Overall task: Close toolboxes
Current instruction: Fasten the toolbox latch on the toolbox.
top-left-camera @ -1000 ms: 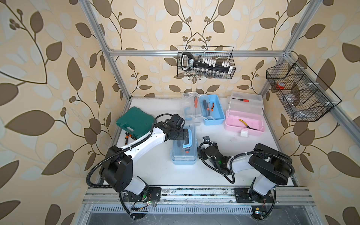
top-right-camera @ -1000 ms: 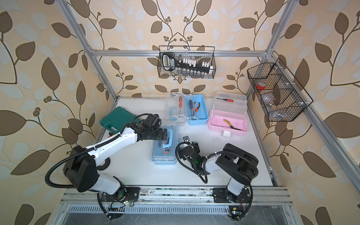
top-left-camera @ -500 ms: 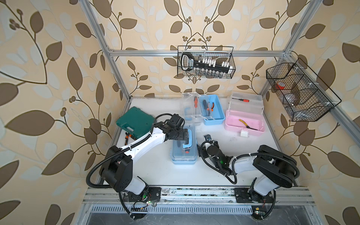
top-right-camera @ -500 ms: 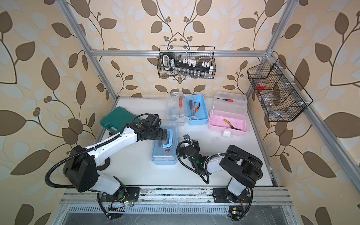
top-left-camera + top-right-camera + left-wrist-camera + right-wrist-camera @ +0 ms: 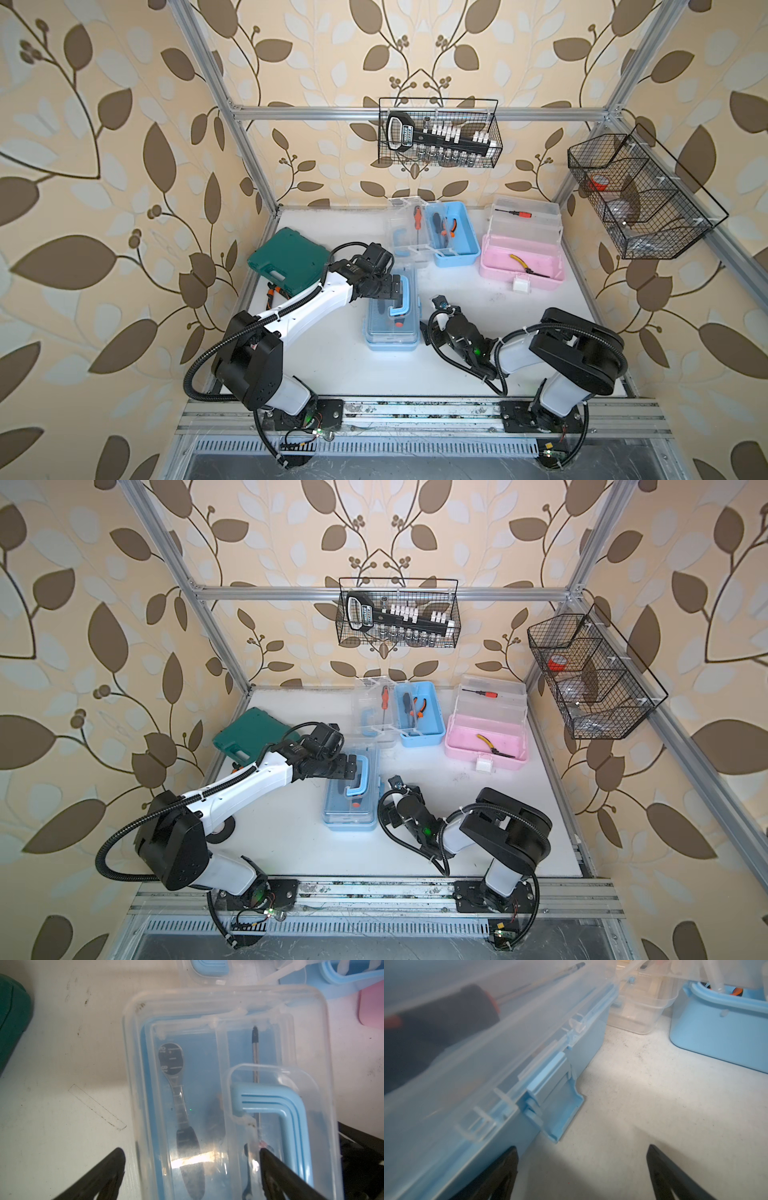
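Near light blue toolbox point(image 5: 392, 332) sits mid-table point(image 5: 332, 374). Clear lid is down over the base, blue handle point(image 5: 276, 1105) flat in its recess. A wrench and a screwdriver show through the lid. Side latch point(image 5: 560, 1113) hangs down, swung off the wall.

Left fingers point(image 5: 104, 1174) are spread wide above the lid, holding nothing. Right fingers point(image 5: 668, 1182) are spread, low beside the latch side, empty.

Behind: second light blue toolbox point(image 5: 457, 257) and pink toolbox point(image 5: 494, 257), both lids open. Dark green case point(image 5: 286, 259) lies far left.
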